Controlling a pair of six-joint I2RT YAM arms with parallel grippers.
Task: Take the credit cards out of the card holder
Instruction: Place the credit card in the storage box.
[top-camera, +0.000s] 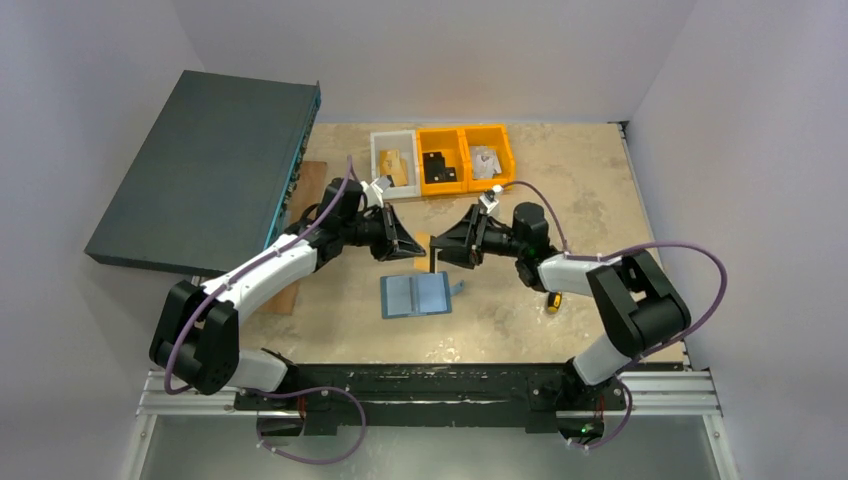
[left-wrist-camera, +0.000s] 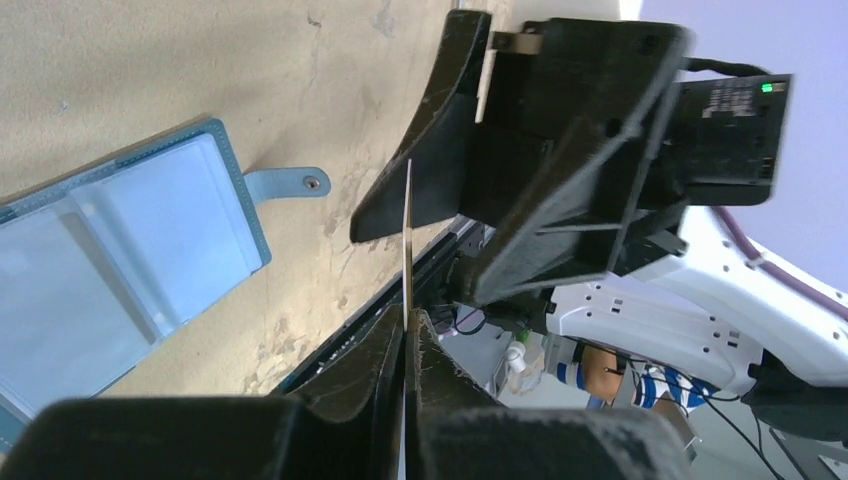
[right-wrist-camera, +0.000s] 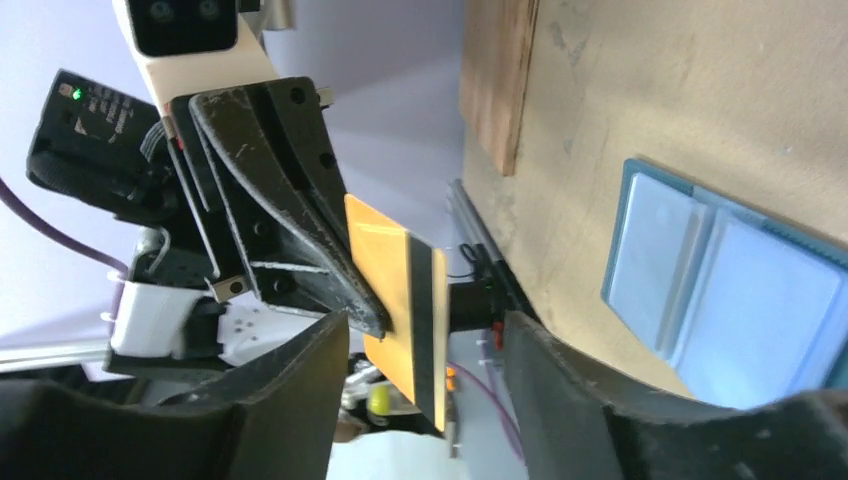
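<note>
While the left gripper (left-wrist-camera: 407, 325) pinches a gold card (right-wrist-camera: 392, 290) mid-frame and the right gripper (right-wrist-camera: 425, 338) stands spread, slotting it into the card holder (top-camera: 416, 295) looks next.

Your gold card (right-wrist-camera: 395, 285) looks glossy, with a black stripe. The left gripper (right-wrist-camera: 370, 318) is scuffed matt black plastic. The card holder (left-wrist-camera: 160, 220) has stitched teal edging and smooth translucent pockets; the table (left-wrist-camera: 200, 60) looks matt and mottled.

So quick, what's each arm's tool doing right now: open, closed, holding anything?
Left tool: closed on the gold credit card.
Right tool: open, its fingers standing either side of that card.
</note>
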